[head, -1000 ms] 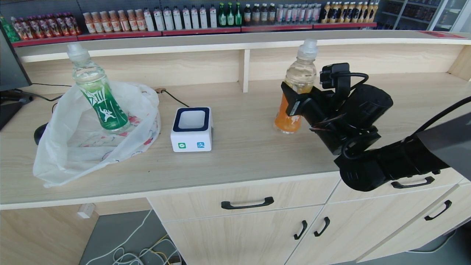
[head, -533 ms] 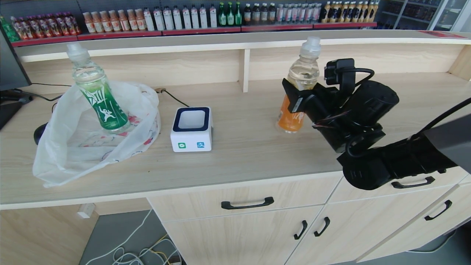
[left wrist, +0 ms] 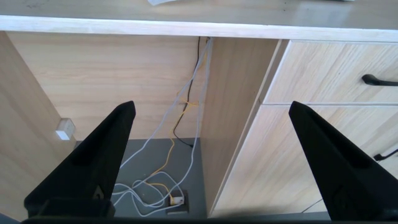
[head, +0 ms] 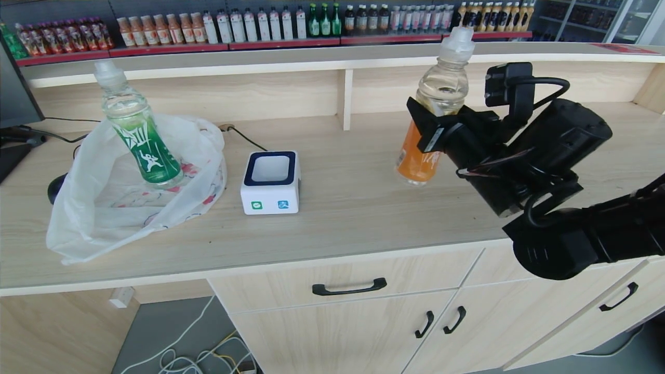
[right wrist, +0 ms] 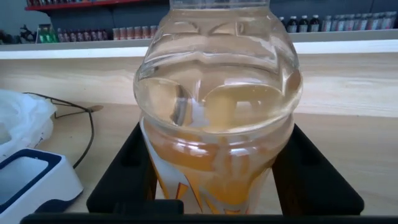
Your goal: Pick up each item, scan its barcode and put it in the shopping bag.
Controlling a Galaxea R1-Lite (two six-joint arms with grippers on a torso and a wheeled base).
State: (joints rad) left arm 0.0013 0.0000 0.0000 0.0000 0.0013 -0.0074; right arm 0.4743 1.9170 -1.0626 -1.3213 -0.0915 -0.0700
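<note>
An orange-labelled drink bottle [head: 428, 124] with a clear top and white cap hangs above the right half of the counter, lifted off the wood, and my right gripper [head: 434, 127] is shut on its middle. In the right wrist view the orange bottle [right wrist: 217, 124] sits between the black fingers [right wrist: 124, 180]. A white scanner box [head: 270, 182] with a dark-rimmed window stands mid-counter. A green-labelled bottle [head: 137, 132] stands upright inside the white shopping bag [head: 104, 208] on the left. My left gripper [left wrist: 211, 162] is open, at about counter height, facing the cabinet front.
A black monitor [head: 15, 88] and cables sit at the far left. A raised ledge [head: 343, 57] with an upright divider runs behind the counter, with stocked drink shelves beyond. Drawers with black handles [head: 349, 287] lie below the counter edge.
My right gripper has lifted the orange bottle off the counter and carried it up and slightly right. The bag, green bottle and scanner have not moved.
</note>
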